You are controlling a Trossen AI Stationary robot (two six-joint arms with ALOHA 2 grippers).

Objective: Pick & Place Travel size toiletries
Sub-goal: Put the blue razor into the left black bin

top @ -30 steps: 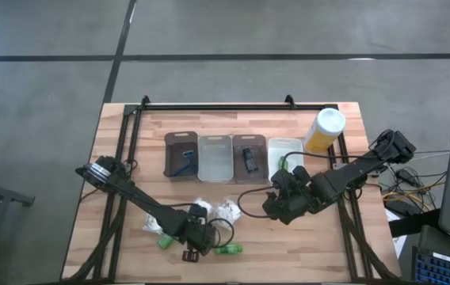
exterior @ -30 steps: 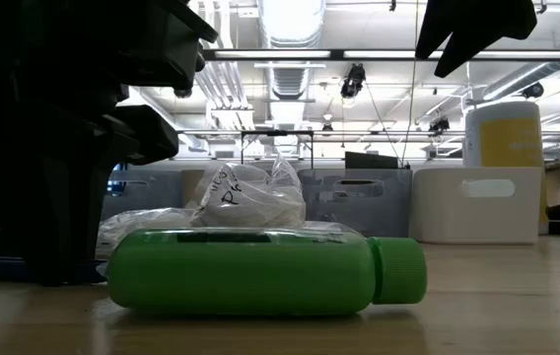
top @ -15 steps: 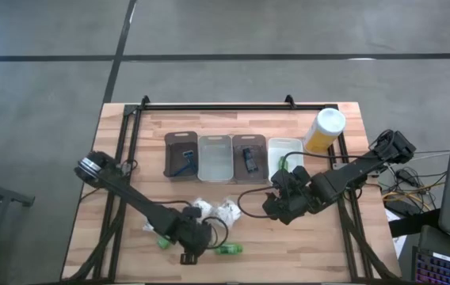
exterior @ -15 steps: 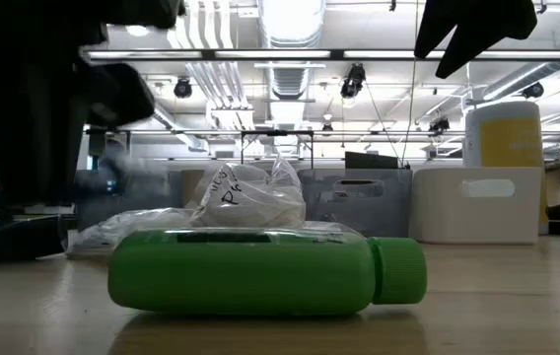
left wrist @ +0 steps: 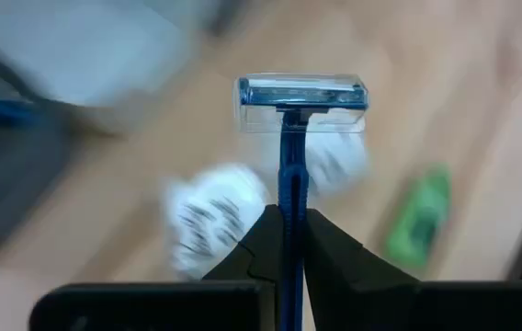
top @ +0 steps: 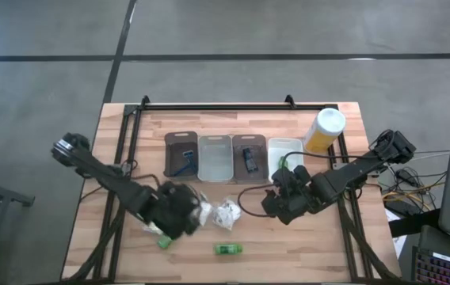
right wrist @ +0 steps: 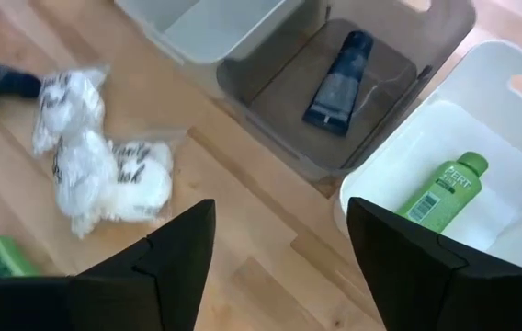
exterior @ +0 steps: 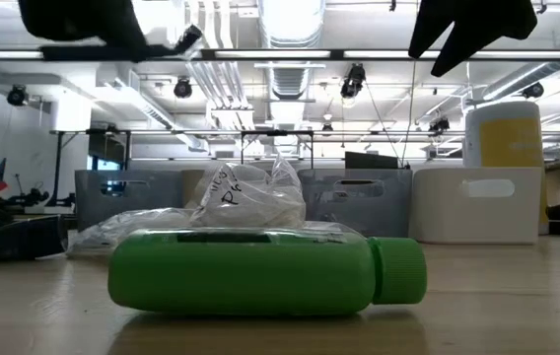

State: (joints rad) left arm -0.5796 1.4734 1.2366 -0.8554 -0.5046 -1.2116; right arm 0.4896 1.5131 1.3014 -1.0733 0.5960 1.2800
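Two dark robot arms worked over the wooden desk [top: 130,134]. At about 8 o'clock, the left hand [left wrist: 284,225] was clamped on a thin dark blue razor with a clear head cover [left wrist: 300,97], raised off the desk. White crinkly wrapped bundles [top: 226,210] lay near the centre, a bright green little bottle [top: 227,249] at 6 o'clock. Four rectangular trays [top: 215,158] stood at 12 o'clock. At 4 o'clock, the right hand [right wrist: 279,248] hovered with fingers apart, holding nothing.

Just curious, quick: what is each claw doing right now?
Left claw: closed on a blue razor.
Right claw: open, holding nothing.
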